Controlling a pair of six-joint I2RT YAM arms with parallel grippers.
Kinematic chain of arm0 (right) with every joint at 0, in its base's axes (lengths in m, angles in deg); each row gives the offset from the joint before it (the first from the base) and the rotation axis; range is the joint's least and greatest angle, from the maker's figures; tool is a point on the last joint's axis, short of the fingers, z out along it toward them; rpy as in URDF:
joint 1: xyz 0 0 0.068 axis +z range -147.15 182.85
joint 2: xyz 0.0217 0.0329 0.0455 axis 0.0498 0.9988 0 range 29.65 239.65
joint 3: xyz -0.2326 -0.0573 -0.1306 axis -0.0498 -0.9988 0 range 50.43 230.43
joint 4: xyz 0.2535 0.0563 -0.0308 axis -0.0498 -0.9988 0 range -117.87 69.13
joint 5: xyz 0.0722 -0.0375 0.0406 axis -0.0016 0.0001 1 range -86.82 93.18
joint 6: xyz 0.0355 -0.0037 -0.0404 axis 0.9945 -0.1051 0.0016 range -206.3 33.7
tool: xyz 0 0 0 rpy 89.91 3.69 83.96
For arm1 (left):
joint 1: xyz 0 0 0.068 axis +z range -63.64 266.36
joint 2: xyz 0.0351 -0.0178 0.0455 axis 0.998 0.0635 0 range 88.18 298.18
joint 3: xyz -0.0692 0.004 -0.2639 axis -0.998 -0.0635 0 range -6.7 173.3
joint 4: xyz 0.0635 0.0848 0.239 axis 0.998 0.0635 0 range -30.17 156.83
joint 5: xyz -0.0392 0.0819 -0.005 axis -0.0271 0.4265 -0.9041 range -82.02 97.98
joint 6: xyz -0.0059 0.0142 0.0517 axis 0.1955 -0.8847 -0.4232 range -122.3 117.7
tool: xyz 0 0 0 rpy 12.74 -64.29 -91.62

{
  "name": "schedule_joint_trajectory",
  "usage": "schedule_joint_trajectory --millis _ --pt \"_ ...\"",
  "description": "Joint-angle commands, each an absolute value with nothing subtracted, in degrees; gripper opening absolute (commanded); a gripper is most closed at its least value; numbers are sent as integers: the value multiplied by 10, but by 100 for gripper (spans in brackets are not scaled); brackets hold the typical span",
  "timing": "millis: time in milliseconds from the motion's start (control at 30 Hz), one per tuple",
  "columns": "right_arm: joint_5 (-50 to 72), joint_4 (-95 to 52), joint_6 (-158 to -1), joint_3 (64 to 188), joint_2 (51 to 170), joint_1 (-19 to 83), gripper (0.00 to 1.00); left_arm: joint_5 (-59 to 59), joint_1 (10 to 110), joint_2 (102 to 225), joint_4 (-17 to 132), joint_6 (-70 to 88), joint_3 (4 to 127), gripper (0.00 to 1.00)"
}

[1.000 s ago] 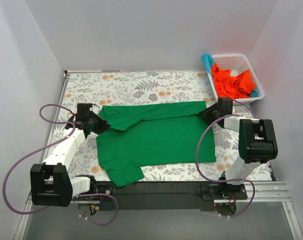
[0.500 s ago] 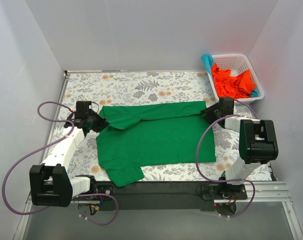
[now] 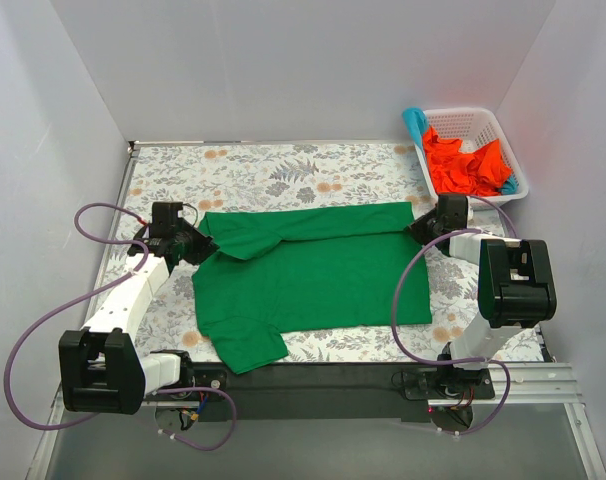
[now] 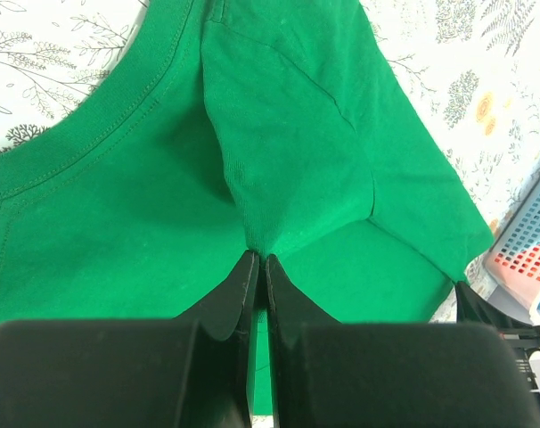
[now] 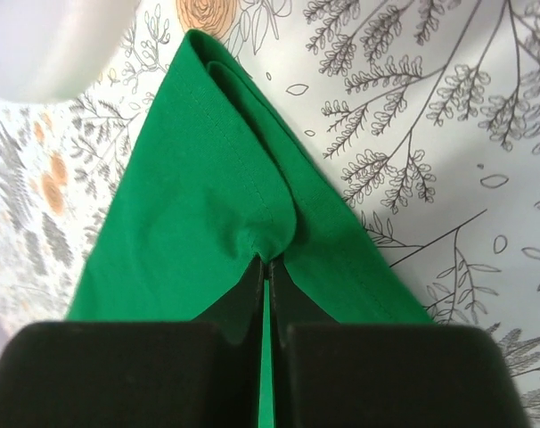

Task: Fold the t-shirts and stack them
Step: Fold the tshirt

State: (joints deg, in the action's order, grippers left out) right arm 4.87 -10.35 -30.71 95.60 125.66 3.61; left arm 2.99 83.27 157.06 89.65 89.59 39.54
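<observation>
A bright green t-shirt (image 3: pixel 308 270) lies spread across the middle of the floral table, its far sleeve folded in over the body. My left gripper (image 3: pixel 195 246) is shut on a pinch of the green cloth (image 4: pixel 261 245) at the shirt's left end, near the collar. At the shirt's far right corner my right gripper (image 3: pixel 419 227) is shut on the hem (image 5: pixel 268 252), which bunches at its fingertips. Orange-red t-shirts (image 3: pixel 463 165) and a teal-blue one (image 3: pixel 415 122) are heaped in the basket.
A white lattice basket (image 3: pixel 480 122) stands at the far right corner of the table, just beyond my right gripper. Grey walls close in the table on three sides. A black rail (image 3: pixel 313 378) runs along the near edge between the arm bases.
My right gripper has closed on the shirt's far right corner and shifted slightly outward. The left gripper keeps its hold, having drawn slightly left at first.
</observation>
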Motion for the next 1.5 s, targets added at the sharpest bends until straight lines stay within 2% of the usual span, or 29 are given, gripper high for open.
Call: schedule_joint_trajectory --millis 0,200,367,567,600,667,700,733,800,833,867,933,1033,1167,1267,1367,1467 --pt "43 -94 -406 982 1242 35 1 42 837 1551 908 893 411 0" --pt "49 -118 -559 1017 1240 35 1 32 838 1548 923 904 424 0" --pt "65 -138 -620 1033 1250 35 3 15 838 1530 925 919 397 0" --pt "92 -157 -651 1026 1260 35 16 3 838 1511 920 924 337 3" --pt "92 -159 -653 1017 1252 35 23 -1 838 1502 920 924 330 4" --pt "82 -165 -659 1005 1237 34 32 -6 838 1489 924 928 309 11" --pt "78 -170 -663 998 1216 35 38 -7 838 1484 928 929 306 19" --pt "76 -172 -667 988 1205 34 41 -9 838 1473 931 928 305 33" --pt "63 -188 -685 984 1173 35 49 -11 838 1465 938 924 313 47" --pt "61 -195 -691 990 1165 37 50 -10 838 1463 939 921 317 53" --pt "59 -203 -699 996 1157 46 52 -7 838 1463 943 917 332 63" --pt "62 -225 -721 1014 1140 70 53 16 838 1465 943 899 343 69" --pt "84 -228 -749 1025 1129 122 54 47 838 1486 923 870 352 70" --pt "117 -225 -789 1056 1139 220 52 62 838 1557 855 842 377 64" --pt "168 -200 -799 1076 1173 283 46 66 838 1636 809 825 411 59" --pt "190 -185 -802 1105 1219 336 44 73 839 1709 769 810 444 56" --pt "147 -185 -795 1124 1259 355 44 97 840 1776 744 792 481 52"
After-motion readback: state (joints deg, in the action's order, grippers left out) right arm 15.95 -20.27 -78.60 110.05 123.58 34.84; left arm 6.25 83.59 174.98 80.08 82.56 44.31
